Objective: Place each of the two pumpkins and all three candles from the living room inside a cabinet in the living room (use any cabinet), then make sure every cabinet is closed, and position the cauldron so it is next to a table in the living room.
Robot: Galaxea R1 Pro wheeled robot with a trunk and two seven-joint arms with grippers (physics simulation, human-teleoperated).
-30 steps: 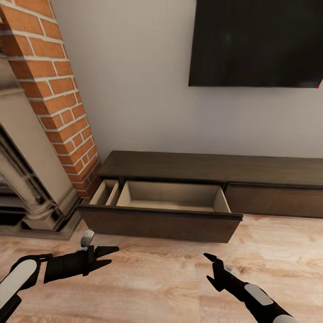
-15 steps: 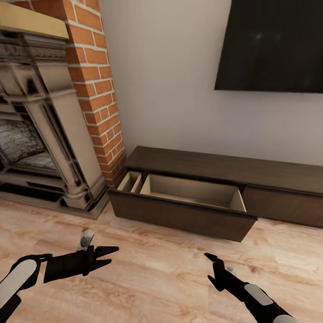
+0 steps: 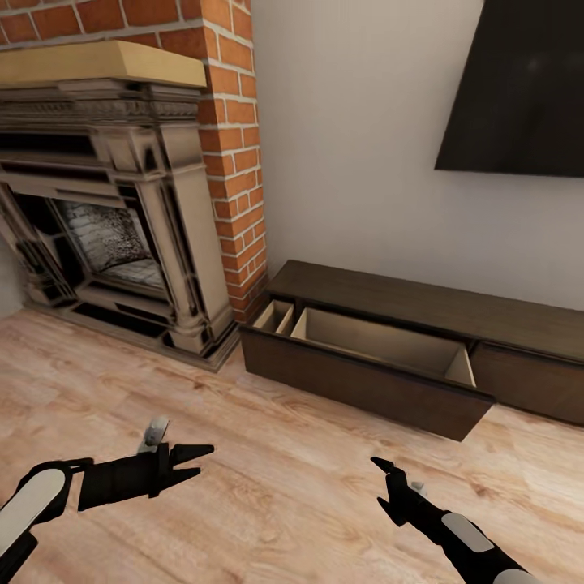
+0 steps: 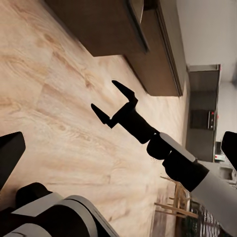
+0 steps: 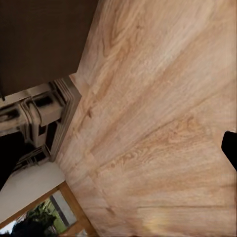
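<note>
The long dark-brown cabinet (image 3: 422,312) stands against the white wall, right of the fireplace. Its wide left drawer (image 3: 365,381) is pulled out, and the pale beige interior shows nothing inside where I can see it. My left gripper (image 3: 199,459) hangs open and empty over the wooden floor, well short of the drawer. My right gripper (image 3: 383,487) is open and empty too, also over the floor; the left wrist view shows it (image 4: 112,101) with jaws spread. The pumpkins, candles, cauldron and table are out of view.
A brick chimney with an ornate stone fireplace (image 3: 122,211) fills the left. A black TV screen (image 3: 527,89) hangs on the wall above the cabinet. Wooden floor (image 3: 284,487) stretches between me and the cabinet. The right wrist view shows floor and the fireplace base (image 5: 44,113).
The whole view has swung left: the fireplace has come into the picture and the cabinet sits further right. Both grippers hold the same open pose.
</note>
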